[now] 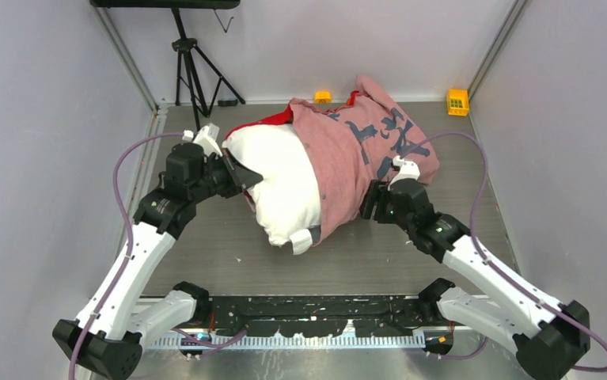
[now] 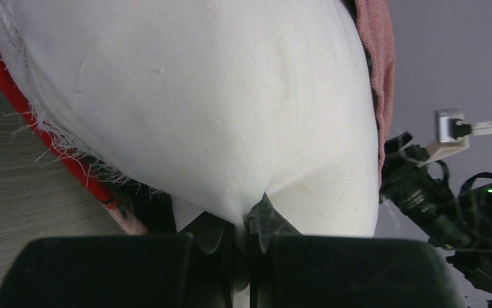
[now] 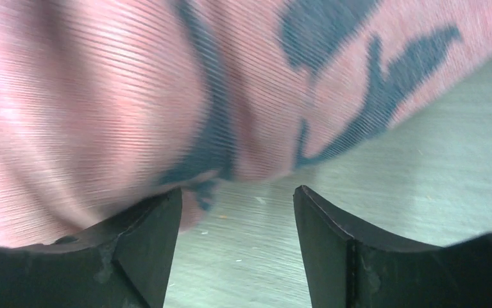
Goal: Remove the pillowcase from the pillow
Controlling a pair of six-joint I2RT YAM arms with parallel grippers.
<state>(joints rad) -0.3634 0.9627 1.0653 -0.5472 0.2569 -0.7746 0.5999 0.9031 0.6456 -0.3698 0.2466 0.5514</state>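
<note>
The white pillow lies in the middle of the table with its left half bare. The pillowcase, faded pink side out with grey-blue blotches, covers its right half; a red edge shows at the back. My left gripper is shut on a pinch of the pillow's white fabric at its left end. My right gripper is open and empty at the pillowcase's near right edge, well above the table, its left finger touching the cloth.
A black tripod stands at the back left. A small orange block and a yellow block sit by the back wall. Grey walls close in both sides. The wooden tabletop shows in front of the pillow.
</note>
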